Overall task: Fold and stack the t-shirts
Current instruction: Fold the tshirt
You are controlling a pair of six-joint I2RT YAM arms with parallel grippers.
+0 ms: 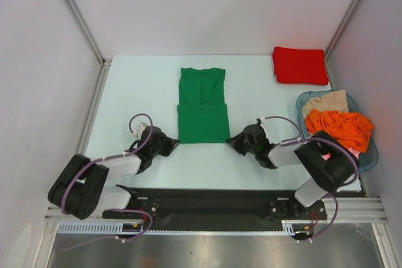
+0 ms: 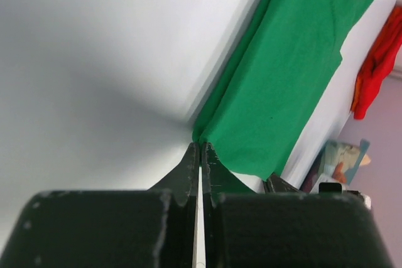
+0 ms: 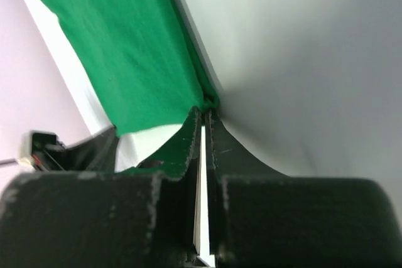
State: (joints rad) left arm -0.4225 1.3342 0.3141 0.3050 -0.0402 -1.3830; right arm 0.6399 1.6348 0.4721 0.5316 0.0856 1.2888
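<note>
Green t-shirt [image 1: 202,106], left pincer [image 1: 173,145], right pincer [image 1: 231,143] pinching

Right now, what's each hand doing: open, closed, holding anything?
Left hand: closed, pinching the near left corner of the green shirt.
Right hand: closed, pinching the green shirt's near right corner.

Black fingers [image 3: 188,139] tight together on a corner of the green t-shirt [image 3: 125,48] (flat on the pale table [image 3: 301,61]).
</note>
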